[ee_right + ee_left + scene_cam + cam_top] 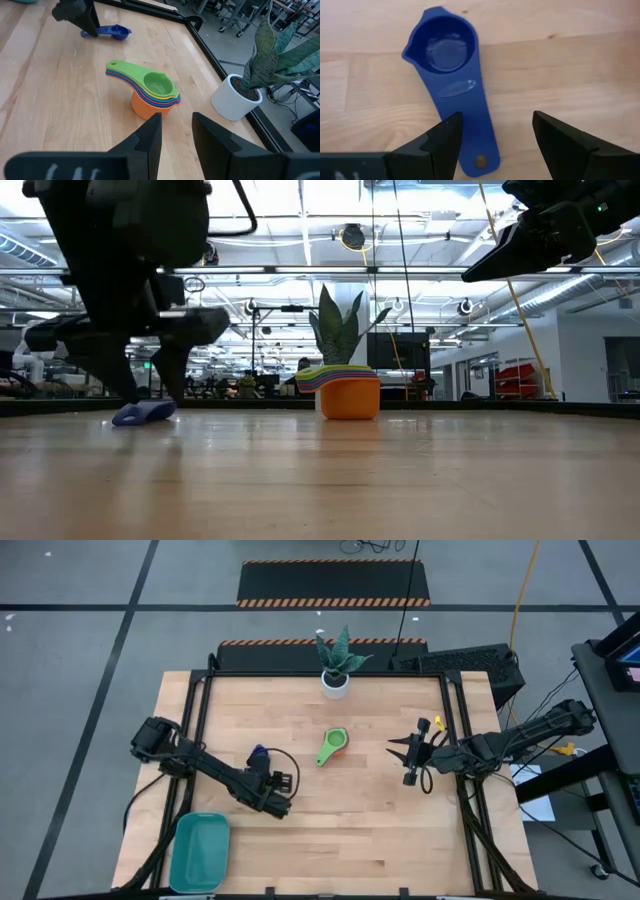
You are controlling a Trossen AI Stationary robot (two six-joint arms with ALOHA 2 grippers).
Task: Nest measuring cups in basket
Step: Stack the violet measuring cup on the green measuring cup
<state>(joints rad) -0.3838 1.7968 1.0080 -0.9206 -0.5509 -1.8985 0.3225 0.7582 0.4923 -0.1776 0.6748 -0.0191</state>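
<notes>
One table (380, 810), mostly bare wood with open room on all sides of the cups. One basket (200, 852) sits at its near left corner, with no cups in it. One white pot with a plant (336, 680) stands at the far edge. One nested stack of measuring cups (332, 747), green on top, orange at the bottom, stands mid-table. One navy cup (451, 75) lies alone by the left gripper (492, 145), whose fingers are spread apart over its handle. The right gripper (176, 132), fingers parted, hovers right of the stack.
</notes>
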